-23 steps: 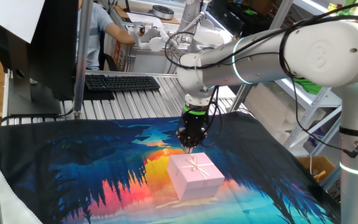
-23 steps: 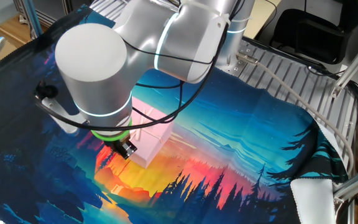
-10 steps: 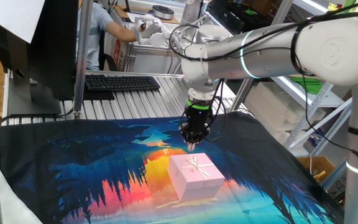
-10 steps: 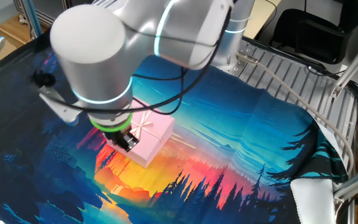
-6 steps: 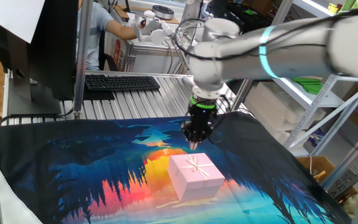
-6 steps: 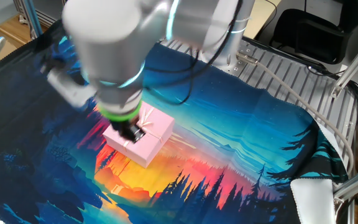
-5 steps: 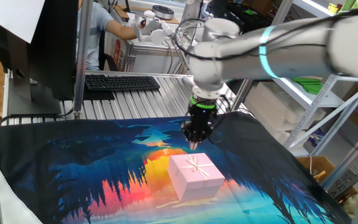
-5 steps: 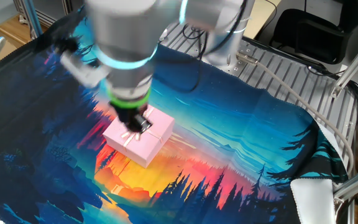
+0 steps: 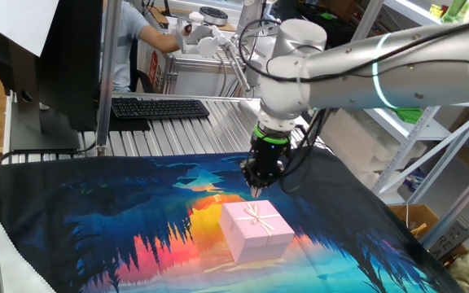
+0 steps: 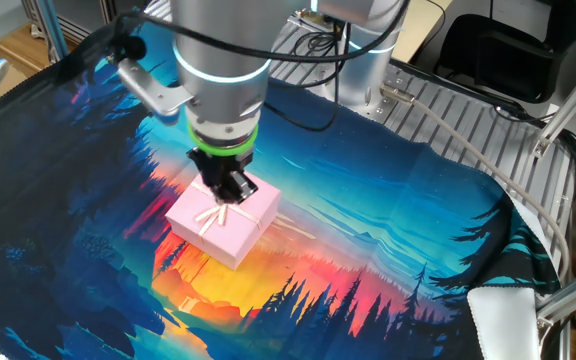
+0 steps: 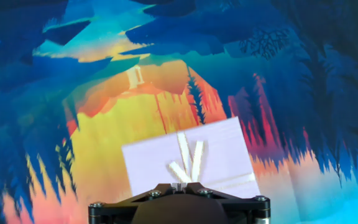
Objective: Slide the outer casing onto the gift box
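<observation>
The outer casing [image 9: 256,229] sits flat on the table [image 9: 96,212], which is covered by a printed cloth [image 10: 388,230] showing a sunset and dark trees in blue, orange and red. The casing rests over the orange and yellow part of the print, its cream ribbon cross and small bow [image 9: 256,214] facing up. In the other fixed view the casing [image 10: 223,223] lies turned at an angle to the cloth edges, with the bow [image 10: 218,213] near its middle. The gift box cannot be made out as a separate thing in any view; only the pink sleeve shows. The claw [image 9: 255,190] hangs just above the far edge of the casing, pointing down, apart from the cardboard. Its fingertips appear drawn close together with nothing between them, though the other fixed view shows the claw [image 10: 236,192] only as a dark cluster over the casing's corner. In the hand view the casing [image 11: 188,160] fills the lower middle, the bow [image 11: 187,158] just ahead of the camera housing. A black keyboard [image 9: 159,107] lies behind the cloth.
</observation>
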